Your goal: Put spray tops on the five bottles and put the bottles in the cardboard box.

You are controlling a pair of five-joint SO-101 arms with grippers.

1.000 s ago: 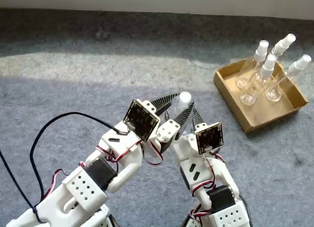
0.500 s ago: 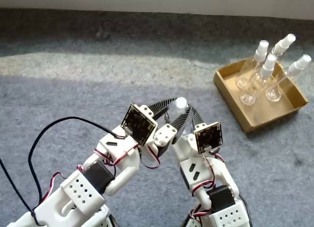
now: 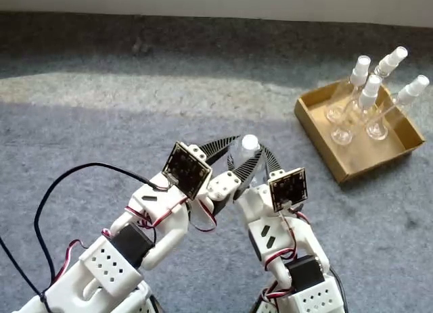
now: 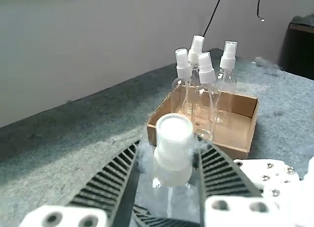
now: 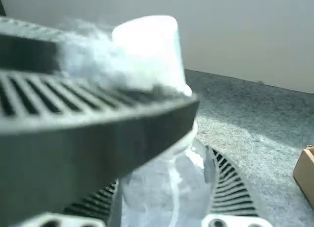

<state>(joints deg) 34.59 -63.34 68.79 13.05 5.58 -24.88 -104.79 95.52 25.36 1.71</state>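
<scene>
Bottle (image 3: 245,154): clear plastic, round white spray top (image 4: 171,134), upright over fuzzy grey table (image 3: 101,124).
Left hand (image 4: 169,175): ribbed black fingers (image 4: 115,175) opening around its top.
Right hand (image 5: 164,197): clamped on its body.
Box (image 3: 316,134): cardboard, four topped bottles (image 3: 358,100) inside.

The high camera hangs above and behind both arms, looking steeply down across the grey carpeted table (image 3: 101,124) to its far edge and the wall (image 3: 203,1). The left wrist camera sits close behind the left gripper (image 4: 170,156), facing the cardboard box (image 4: 250,120) near the table's right edge. The right wrist camera is nearest of all, just behind the right gripper (image 5: 164,190), facing the wall. All three views share the capped bottle (image 3: 249,145) and the cardboard box.
</scene>
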